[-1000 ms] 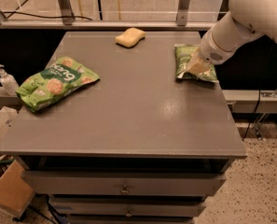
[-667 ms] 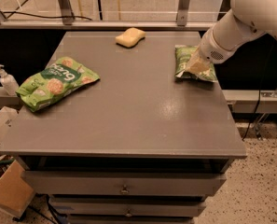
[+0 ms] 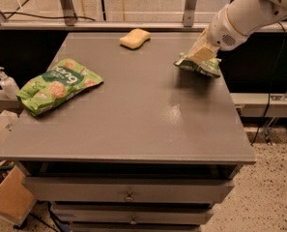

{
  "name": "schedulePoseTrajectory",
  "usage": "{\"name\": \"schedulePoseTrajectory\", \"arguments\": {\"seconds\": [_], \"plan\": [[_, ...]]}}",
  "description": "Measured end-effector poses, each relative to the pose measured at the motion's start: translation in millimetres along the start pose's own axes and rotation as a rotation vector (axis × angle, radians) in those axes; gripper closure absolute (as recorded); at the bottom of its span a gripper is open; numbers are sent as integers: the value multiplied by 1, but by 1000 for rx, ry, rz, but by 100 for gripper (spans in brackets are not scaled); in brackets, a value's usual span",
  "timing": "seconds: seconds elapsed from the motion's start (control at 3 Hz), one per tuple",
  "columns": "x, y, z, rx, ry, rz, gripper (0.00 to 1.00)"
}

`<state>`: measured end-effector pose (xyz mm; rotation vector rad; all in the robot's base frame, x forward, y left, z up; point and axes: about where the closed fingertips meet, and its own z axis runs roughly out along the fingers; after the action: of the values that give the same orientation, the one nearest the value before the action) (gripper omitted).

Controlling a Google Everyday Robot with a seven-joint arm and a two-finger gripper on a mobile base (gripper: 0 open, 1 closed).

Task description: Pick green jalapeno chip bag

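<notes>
The green jalapeno chip bag (image 3: 202,68) is at the far right of the grey table (image 3: 133,124), lifted a little off the top and tilted, with its shadow on the table beneath it. My gripper (image 3: 200,56) comes down from the white arm at the upper right and is shut on the bag's top edge. The bag's front lettering does not show.
A brighter lime-green bag (image 3: 58,83) with round cracker pictures lies at the table's left. A yellow sponge (image 3: 135,38) sits at the back middle. A pump bottle (image 3: 7,82) stands on a ledge to the left. Cardboard (image 3: 10,202) lies on the floor at lower left.
The chip bag has come up off the table in my gripper and tilted. The arm has risen slightly. The other things have not moved.
</notes>
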<state>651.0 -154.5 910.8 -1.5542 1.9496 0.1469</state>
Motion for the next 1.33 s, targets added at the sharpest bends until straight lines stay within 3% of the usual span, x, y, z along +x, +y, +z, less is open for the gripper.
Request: {"name": "schedulePoseTrajectory", "arguments": {"seconds": [0.67,1.33], "plan": [[-66,6,-49,-26,-175,-57,100],[-111,2,-83,-12,-267,-118,100]]}}
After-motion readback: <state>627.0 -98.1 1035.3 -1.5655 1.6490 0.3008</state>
